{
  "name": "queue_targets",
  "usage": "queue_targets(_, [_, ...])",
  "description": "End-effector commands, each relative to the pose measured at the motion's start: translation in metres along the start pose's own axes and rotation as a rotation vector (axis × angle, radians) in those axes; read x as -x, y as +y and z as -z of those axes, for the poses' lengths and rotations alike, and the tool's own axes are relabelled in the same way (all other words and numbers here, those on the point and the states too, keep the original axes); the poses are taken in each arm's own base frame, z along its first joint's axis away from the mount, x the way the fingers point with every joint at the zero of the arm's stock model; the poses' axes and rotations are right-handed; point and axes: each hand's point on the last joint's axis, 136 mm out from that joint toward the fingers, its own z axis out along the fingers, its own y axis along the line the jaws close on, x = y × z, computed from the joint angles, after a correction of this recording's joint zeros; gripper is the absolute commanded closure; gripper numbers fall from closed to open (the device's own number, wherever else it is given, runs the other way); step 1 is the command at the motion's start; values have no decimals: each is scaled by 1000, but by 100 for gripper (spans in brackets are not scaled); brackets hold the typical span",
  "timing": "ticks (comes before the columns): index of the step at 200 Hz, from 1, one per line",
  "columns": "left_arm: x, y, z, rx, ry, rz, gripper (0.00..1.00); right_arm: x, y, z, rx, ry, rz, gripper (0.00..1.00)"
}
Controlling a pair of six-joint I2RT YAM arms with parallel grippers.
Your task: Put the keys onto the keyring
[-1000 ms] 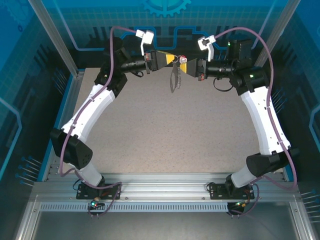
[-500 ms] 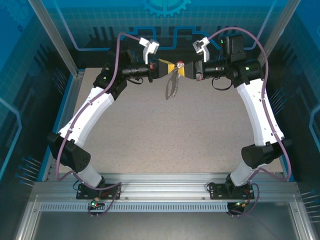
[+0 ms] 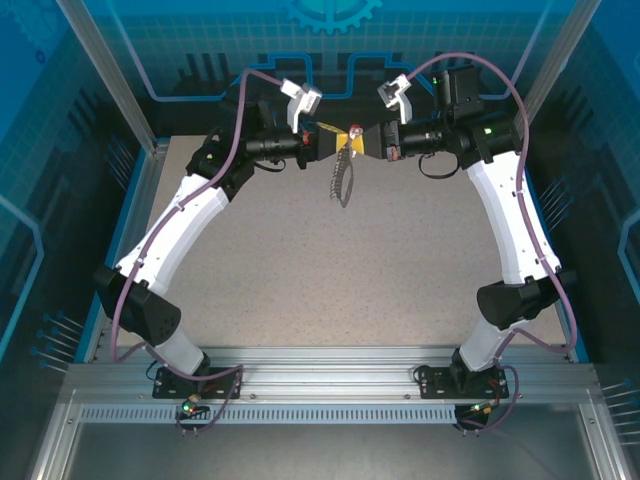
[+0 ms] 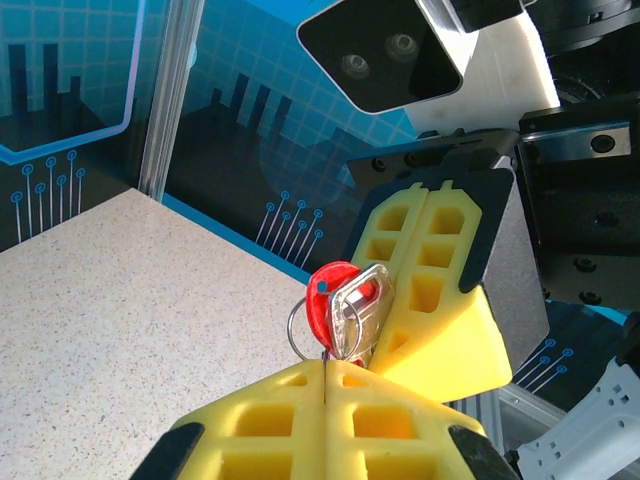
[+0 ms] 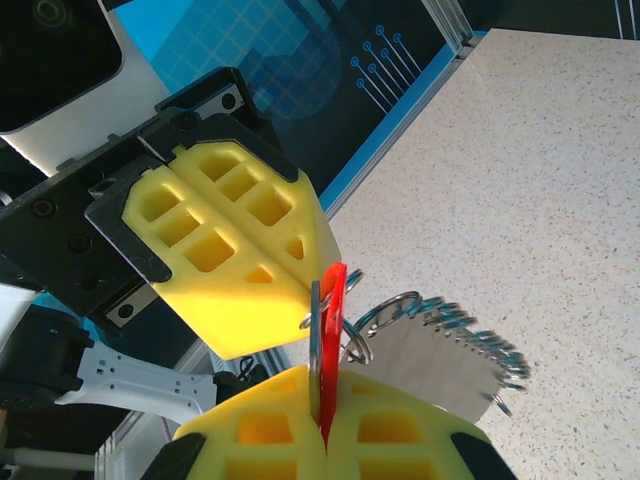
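Above the speckled table, the keyring hangs before blue panels.

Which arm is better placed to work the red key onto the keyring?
Right. The right gripper is shut on the red key, so it can steer it; the left gripper grips the hanging keyring and looks better suited to steadying it.
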Motion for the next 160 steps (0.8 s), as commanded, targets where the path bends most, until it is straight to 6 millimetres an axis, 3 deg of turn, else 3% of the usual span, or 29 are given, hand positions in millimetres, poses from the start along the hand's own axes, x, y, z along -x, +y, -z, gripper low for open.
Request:
queue_targets(1, [10, -18, 6, -28, -16, -39, 100, 5, -6, 7, -30, -31, 28, 100])
queue_targets(34, [20, -17, 10, -40, -58, -21, 100, -2, -19, 8, -46, -38, -5, 100])
queue_targets(81, [24, -15, 8, -52, -66, -16, 100, -8, -18, 3, -23, -28, -21, 100])
queue_targets(160, [19, -12, 5, -60, -52, -6, 100, 9, -8, 7, -16, -53, 12, 100])
